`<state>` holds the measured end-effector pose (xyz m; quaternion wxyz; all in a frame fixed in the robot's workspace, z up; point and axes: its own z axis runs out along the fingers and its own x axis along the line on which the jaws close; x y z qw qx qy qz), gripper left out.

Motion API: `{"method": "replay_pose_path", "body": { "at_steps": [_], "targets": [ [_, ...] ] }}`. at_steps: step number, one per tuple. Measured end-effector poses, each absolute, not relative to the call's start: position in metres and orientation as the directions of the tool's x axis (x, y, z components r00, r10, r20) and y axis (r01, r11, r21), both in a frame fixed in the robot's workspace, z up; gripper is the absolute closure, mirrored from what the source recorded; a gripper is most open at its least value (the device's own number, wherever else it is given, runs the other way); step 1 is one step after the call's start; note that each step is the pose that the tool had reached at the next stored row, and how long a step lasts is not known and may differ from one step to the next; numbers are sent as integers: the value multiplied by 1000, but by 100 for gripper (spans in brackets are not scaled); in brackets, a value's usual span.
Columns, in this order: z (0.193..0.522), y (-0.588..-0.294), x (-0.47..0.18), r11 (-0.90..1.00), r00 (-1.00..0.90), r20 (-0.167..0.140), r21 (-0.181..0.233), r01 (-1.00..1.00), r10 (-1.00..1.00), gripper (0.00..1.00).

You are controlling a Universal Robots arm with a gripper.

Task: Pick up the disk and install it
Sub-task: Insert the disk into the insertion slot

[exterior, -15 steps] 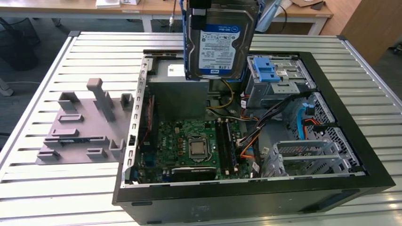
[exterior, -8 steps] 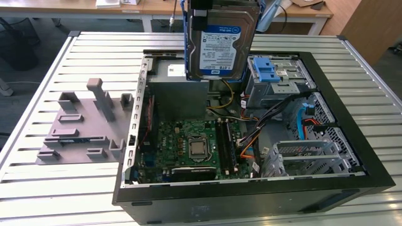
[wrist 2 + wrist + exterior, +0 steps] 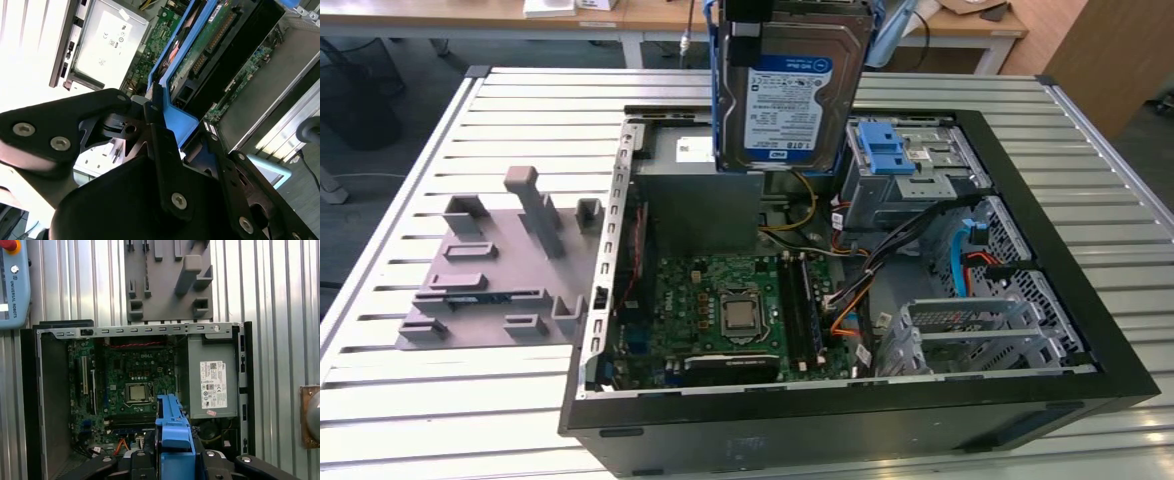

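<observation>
From my console the gripper (image 3: 172,125) reads as matte black throughout. It is built from flat, rounded link plates (image 3: 65,125) hinged onto a bulky, smooth black body (image 3: 125,200). Small silver screws (image 3: 179,201) with hex sockets sit at the joints (I count two on the broad outer plate and more down the narrower bars). A dark round pivot pin (image 3: 131,130) shows between the plates. One finger (image 3: 156,135) is a slim, straight black bar with squared edges. In the first wrist view I see matching black knuckles (image 3: 260,470), each capped with a bright round screw head.
</observation>
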<state>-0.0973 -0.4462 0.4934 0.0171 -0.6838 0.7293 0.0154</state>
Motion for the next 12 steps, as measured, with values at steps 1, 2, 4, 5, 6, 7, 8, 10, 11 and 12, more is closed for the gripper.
{"method": "replay_pose_path", "body": {
  "at_steps": [1,2,4,5,6,7,8,10,11,12],
  "targets": [
    [493,-447,-97,64,-64,-46,-1,-998,-997,64],
    [493,-447,-97,64,-64,-45,-1,-998,-997,64],
    [493,-449,-97,64,-64,-45,-1,-998,-997,64],
    [493,-449,-97,64,-64,-45,-1,-998,-997,64],
    [493,-450,-97,64,-64,-45,-1,-998,-997,64],
    [493,-450,-97,64,-64,-45,-1,-998,-997,64],
    [493,-451,-97,64,-64,-45,-1,-998,-997,64],
    [493,-452,-97,64,-64,-45,-1,-998,-997,64],
    [493,-453,-97,64,-64,-45,-1,-998,-997,64],
    [493,-454,-97,64,-64,-45,-1,-998,-997,64]
  ]
}}
